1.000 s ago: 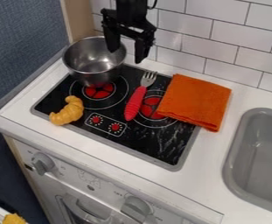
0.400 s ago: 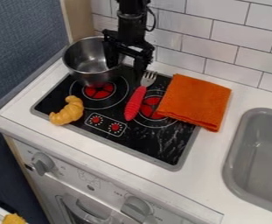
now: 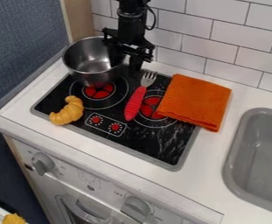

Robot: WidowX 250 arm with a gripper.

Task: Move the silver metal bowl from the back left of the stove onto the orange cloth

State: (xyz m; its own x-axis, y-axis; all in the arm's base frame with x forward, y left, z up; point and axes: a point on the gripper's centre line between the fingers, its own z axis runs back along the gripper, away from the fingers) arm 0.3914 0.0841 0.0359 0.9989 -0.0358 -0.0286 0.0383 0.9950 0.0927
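Note:
The black gripper (image 3: pixel 125 60) hangs over the back left of the stove, astride the right rim of a metal pot (image 3: pixel 86 62). One finger is inside the pot and the other outside, drawn close on the rim between them. The pot stands upright on the back left burner. Just right of and in front of the gripper lies a fork with a red handle (image 3: pixel 135 103), its tines toward the back. A folded orange cloth (image 3: pixel 195 101) covers the stove's right edge. At the stove's left edge lies a yellow croissant (image 3: pixel 68 111).
The black stove top (image 3: pixel 152 146) is set in a white counter (image 3: pixel 202 175). A grey sink (image 3: pixel 234 153) is at the right. Behind the counter rises a white tiled wall (image 3: pixel 220 54), and a blue panel (image 3: pixel 21 48) stands at the left.
The gripper has come down over the pot's right rim, and its fingers have drawn closer together. The pot, fork, cloth and croissant have not moved.

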